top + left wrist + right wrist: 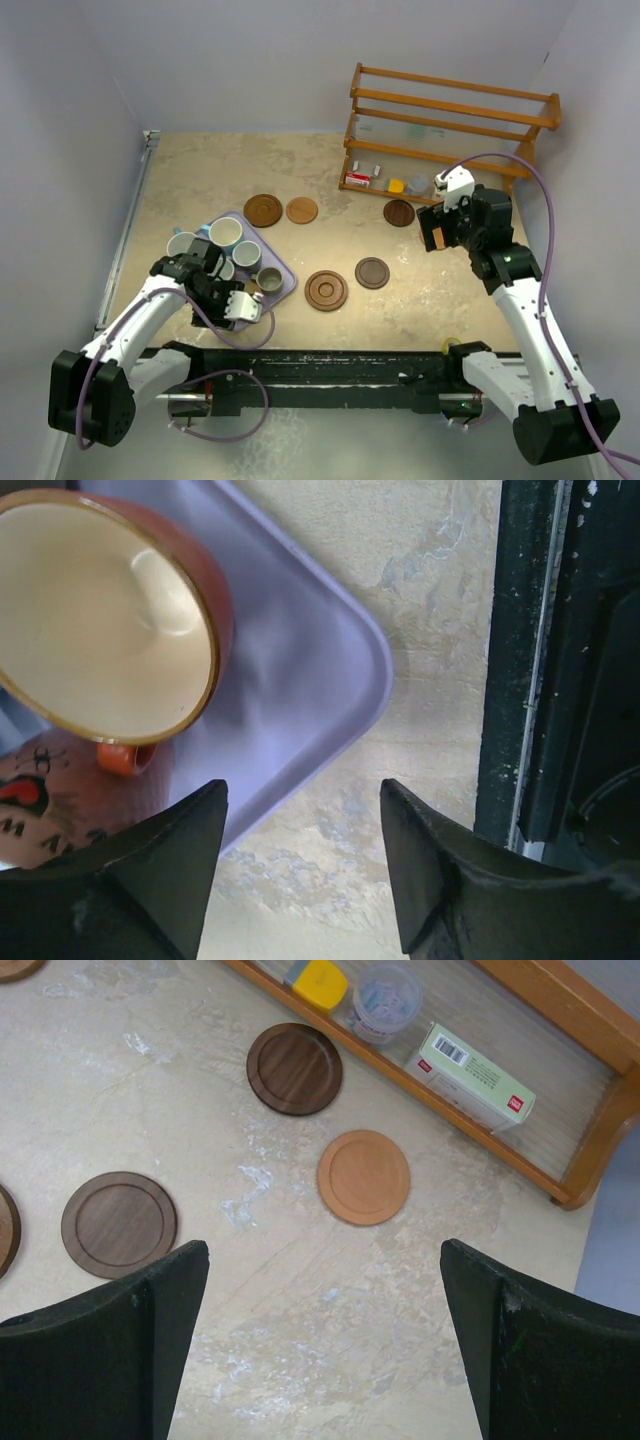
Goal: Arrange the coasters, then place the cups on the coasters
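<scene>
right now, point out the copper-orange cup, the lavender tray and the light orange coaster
copper-orange cup (100, 615): left wrist view, cream inside
lavender tray (300, 680): left wrist view, bare corner
light orange coaster (364, 1177): right wrist view, centre

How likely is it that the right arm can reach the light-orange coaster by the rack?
Probably yes: the light-orange coaster lies on bare table just under the right arm, jaws open, clear of the rack.
</scene>
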Tool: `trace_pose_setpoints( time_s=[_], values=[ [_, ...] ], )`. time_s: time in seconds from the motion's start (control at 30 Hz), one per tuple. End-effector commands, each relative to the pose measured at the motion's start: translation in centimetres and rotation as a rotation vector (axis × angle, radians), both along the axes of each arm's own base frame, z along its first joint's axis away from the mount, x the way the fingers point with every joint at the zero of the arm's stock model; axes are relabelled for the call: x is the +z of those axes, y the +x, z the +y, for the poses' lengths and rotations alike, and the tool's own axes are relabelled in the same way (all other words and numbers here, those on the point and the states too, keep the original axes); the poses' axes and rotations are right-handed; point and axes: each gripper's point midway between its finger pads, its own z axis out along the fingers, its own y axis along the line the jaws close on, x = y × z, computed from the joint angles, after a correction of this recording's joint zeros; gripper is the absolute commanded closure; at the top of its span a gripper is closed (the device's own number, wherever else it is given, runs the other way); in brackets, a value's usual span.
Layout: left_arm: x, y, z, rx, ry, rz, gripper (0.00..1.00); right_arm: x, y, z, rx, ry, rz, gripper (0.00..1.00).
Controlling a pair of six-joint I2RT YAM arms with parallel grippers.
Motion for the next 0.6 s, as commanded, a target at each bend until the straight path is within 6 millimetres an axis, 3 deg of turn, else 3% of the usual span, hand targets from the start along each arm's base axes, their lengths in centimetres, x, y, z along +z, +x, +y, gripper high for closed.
trace_pose_setpoints(
  time_s=[0.0,0.27,0.57],
  values=[
    [-1.0,0.8,-0.6,-0.037,0.005,-0.025,0.43,0.3,0.6,0.0,0.005,-0.017,-0.018,0.00],
    [-3.4,0.3,0.6,-0.116,0.087,0.002,0.57,0.0,0.6,0.0,0.005,-0.023,-0.005,0.00],
    [-4.5,0.8,2.3,-0.208,0.193,-0.025,0.82,-0.1,0.6,0.1,0.014,-0.019,0.002,0.00]
  ],
)
